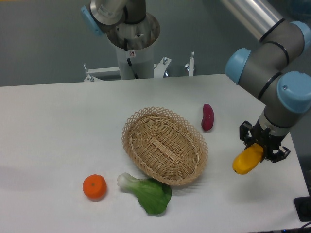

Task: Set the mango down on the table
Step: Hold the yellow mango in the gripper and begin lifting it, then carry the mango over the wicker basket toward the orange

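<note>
The mango [246,160] is a smooth yellow-orange oblong fruit at the right side of the white table [58,126]. My gripper [262,147] is shut on its upper end, with black fingers on either side. The fruit hangs tilted, its lower end pointing down-left, well above the tabletop. It does not touch the surface. It is well to the right of the woven basket.
An empty wicker oval basket [164,144] sits in the middle. A dark-red sweet potato [207,117] lies behind and right of it. A round orange tangerine [94,187] and a green leafy vegetable [147,192] lie near the front edge. The arm's base column [132,43] stands behind the table.
</note>
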`<action>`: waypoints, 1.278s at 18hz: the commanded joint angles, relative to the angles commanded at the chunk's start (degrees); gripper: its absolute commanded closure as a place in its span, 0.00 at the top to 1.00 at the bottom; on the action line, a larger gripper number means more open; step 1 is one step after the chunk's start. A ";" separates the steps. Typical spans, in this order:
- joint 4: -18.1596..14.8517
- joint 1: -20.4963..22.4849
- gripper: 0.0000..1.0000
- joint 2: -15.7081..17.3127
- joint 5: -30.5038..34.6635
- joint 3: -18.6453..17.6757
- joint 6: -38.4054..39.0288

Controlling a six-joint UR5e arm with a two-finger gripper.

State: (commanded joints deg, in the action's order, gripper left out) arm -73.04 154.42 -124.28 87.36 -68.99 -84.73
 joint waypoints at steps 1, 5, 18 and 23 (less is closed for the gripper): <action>0.00 -0.09 0.25 0.00 -0.09 -0.09 0.09; 0.00 -0.70 0.26 0.18 -0.09 -0.09 0.88; -0.09 -10.27 0.27 5.36 0.09 -6.15 11.24; 0.44 -17.74 0.27 9.13 -0.53 -10.62 15.19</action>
State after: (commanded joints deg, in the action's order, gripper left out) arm -72.60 136.69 -115.14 86.84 -79.62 -69.53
